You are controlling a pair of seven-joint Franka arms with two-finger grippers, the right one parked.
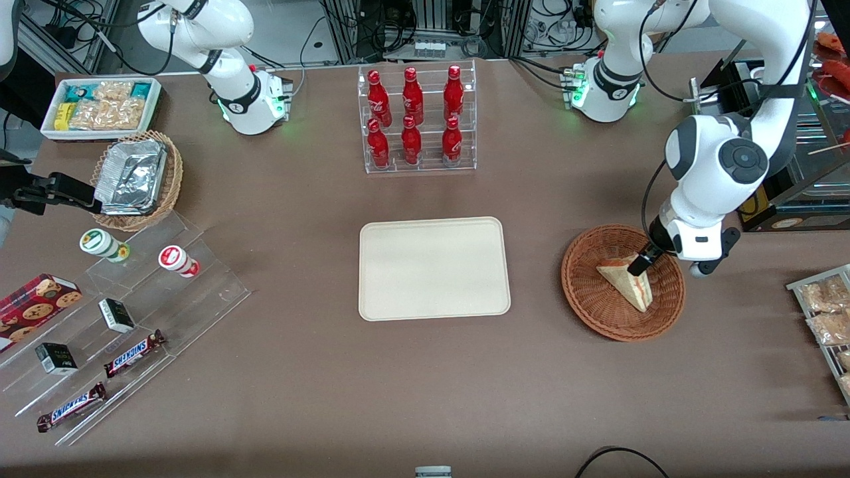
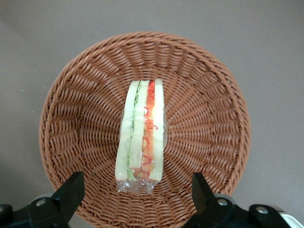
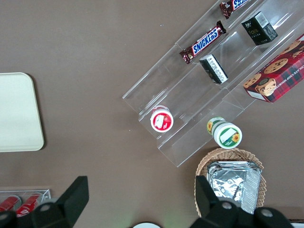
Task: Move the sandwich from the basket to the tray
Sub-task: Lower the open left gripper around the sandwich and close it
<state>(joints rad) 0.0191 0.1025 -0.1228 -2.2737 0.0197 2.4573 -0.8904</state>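
Note:
The sandwich is a plastic-wrapped wedge of pale bread lying in the round reddish-brown wicker basket toward the working arm's end of the table. The wrist view shows the sandwich standing on edge, its green and red filling facing the camera, in the middle of the basket. My left gripper hangs open above the basket, its black fingers spread wide to either side of the wedge's near end, not touching it. The cream tray lies bare at the table's middle.
A clear rack of red bottles stands farther from the front camera than the tray. Snack packets lie at the working arm's edge. A tan basket with foil containers and an acrylic shelf of sweets sit toward the parked arm's end.

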